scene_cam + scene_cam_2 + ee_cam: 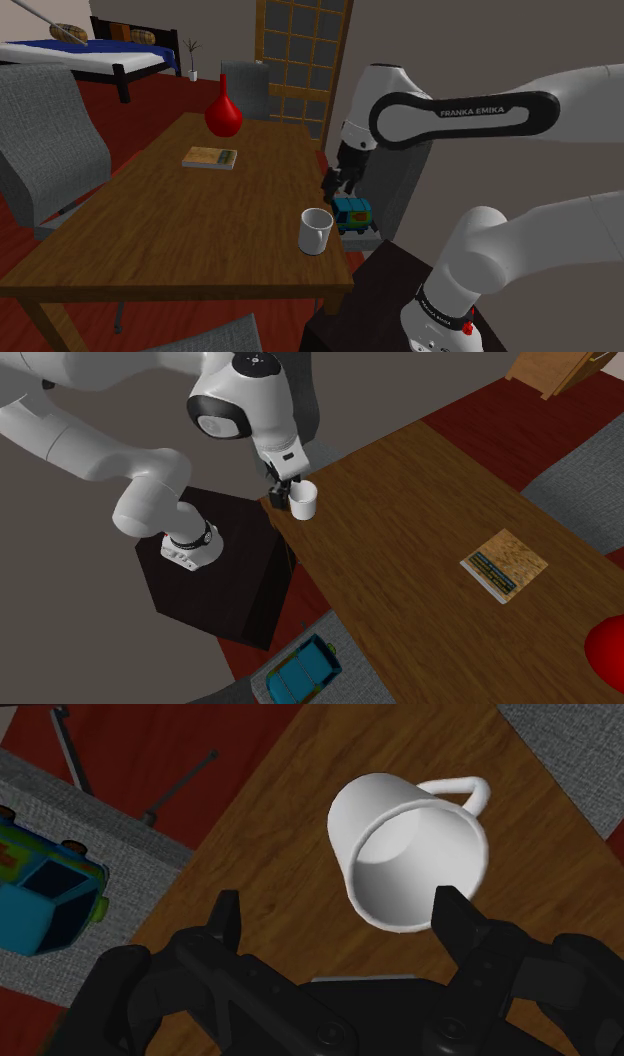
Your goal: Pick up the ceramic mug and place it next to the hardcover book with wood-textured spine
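Approach is judged in hand: the end effector (338, 902) is held wide open and empty near the white mug (405, 854), which must be straddled and clamped next.

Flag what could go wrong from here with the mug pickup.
1. The open gripper is off-centre: the white mug sits toward one finger, so closing may knock it.
2. The mug stands near the table corner; a nudge could push it off.
3. The red vase stands close to the book, crowding placement.
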`<act>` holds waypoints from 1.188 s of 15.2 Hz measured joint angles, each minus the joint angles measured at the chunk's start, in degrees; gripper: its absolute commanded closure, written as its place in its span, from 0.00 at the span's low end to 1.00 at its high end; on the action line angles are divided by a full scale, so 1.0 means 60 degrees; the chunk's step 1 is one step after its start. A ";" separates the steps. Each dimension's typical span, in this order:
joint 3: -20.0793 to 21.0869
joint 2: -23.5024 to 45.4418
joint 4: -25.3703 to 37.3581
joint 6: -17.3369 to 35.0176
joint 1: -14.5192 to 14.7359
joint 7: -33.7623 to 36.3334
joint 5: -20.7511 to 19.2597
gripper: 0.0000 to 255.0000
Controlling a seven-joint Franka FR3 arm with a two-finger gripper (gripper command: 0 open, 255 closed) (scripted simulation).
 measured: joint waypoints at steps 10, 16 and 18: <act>0.0446 0.1244 -0.1091 0.2470 0.0253 0.0015 0.0452 0.00; 0.0477 0.1371 -0.1196 0.2711 0.0266 0.0009 0.0484 0.00; 0.0477 0.1372 -0.1196 0.2713 0.0266 0.0009 0.0484 1.00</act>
